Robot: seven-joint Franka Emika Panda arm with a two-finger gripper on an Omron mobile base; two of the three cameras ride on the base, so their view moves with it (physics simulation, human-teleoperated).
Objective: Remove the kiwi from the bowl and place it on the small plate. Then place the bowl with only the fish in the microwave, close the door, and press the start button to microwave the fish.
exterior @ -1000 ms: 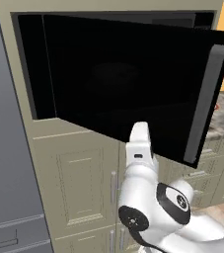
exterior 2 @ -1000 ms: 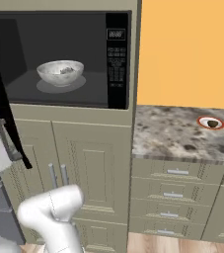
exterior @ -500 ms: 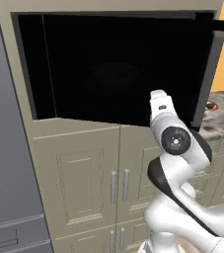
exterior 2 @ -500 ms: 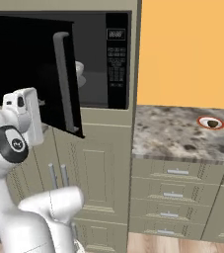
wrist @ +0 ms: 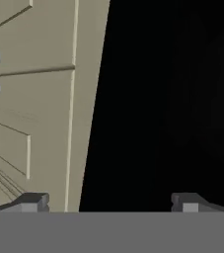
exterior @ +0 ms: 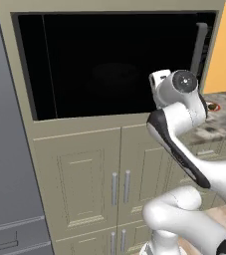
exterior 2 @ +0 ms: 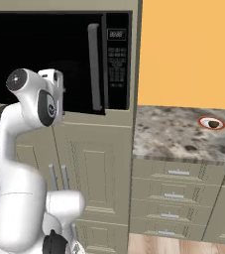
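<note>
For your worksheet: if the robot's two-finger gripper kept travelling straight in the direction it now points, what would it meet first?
Most likely the wide black glossy microwave door: the open two-finger gripper points at its dark face, close to the edge where the beige cabinet front begins. How far ahead the door lies is unclear.

Black door [exterior: 119, 69] nearly shut — kiwi [exterior 2: 212, 123] on small plate [exterior 2: 203, 120].

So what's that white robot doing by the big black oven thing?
The white robot arm is swinging the wide glossy black microwave door shut, and it looks almost closed now. Its hand is up against the door, with the gripper and its jaws spread wide, holding nothing. Over on the speckled stone counter, the small brown oval kiwi already sits on the small white plate with a red-orange rim. The start button has not been pressed yet.
</note>
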